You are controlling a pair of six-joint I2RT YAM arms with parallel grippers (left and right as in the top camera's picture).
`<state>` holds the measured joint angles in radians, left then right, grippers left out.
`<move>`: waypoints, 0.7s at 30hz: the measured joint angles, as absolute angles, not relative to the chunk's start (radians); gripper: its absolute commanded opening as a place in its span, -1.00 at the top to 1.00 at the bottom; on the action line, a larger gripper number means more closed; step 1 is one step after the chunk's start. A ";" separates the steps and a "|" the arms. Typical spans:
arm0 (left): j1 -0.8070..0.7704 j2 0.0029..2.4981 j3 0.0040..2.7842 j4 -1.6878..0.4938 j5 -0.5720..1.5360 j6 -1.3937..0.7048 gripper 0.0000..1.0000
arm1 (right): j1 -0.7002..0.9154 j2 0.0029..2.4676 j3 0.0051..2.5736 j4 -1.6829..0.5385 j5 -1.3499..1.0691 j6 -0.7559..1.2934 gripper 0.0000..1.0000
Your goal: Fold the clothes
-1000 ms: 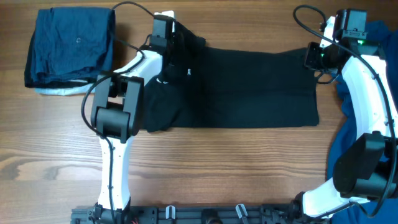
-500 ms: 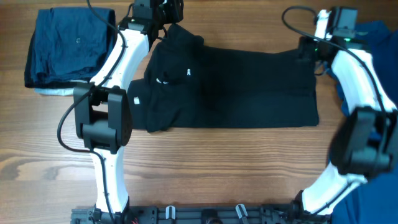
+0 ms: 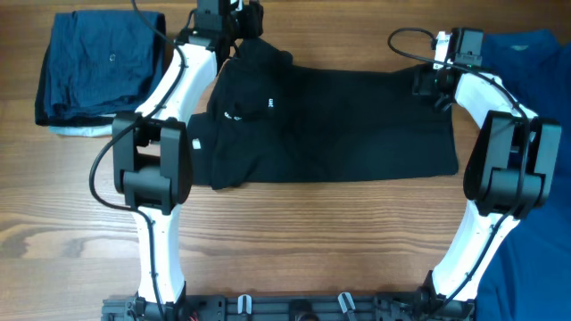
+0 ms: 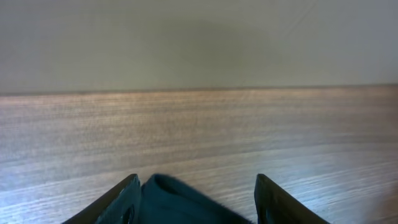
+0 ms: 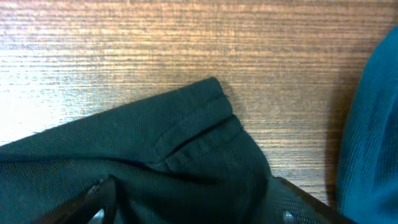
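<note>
Wooden surface (image 3: 339, 241), black shirt (image 3: 348, 125) spread flat at centre. Both arms have swung out to its far edge. Left claw (image 3: 239, 21) sits at 11 o'clock by the collar, right claw (image 3: 428, 82) at 1 o'clock over the hem corner. Both claws are spread, the right at the cloth, the left well above it, not yet pinching. A grasp for the fold looks imminent.

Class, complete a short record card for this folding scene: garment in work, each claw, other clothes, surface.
Garment in work: black polo, laid sideways, white logo showing
Left claw: open at the collar end, black fabric well below its fingers
Right claw: open over the far hem corner
Other clothes: folded navy shirt at left; bright blue shirt at right
Surface: wooden table
</note>
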<state>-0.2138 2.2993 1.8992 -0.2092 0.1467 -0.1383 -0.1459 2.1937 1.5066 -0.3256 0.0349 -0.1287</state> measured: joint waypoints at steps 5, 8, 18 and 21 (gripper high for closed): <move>-0.214 2.316 1.899 -0.224 0.146 -0.134 -0.11 | -0.146 2.161 1.616 -0.406 0.006 -0.109 -0.51; -0.214 2.317 1.899 -0.224 0.147 -0.131 -0.08 | -0.146 2.090 1.679 -0.382 -0.019 -0.093 -0.49; -0.214 2.367 1.899 -0.229 0.147 -0.131 -0.08 | -0.146 2.223 1.703 -0.359 -0.053 -0.064 -0.47; -0.214 2.392 1.899 -0.225 0.146 -0.131 -0.12 | -0.146 2.289 1.702 -0.365 -0.057 -0.056 -0.47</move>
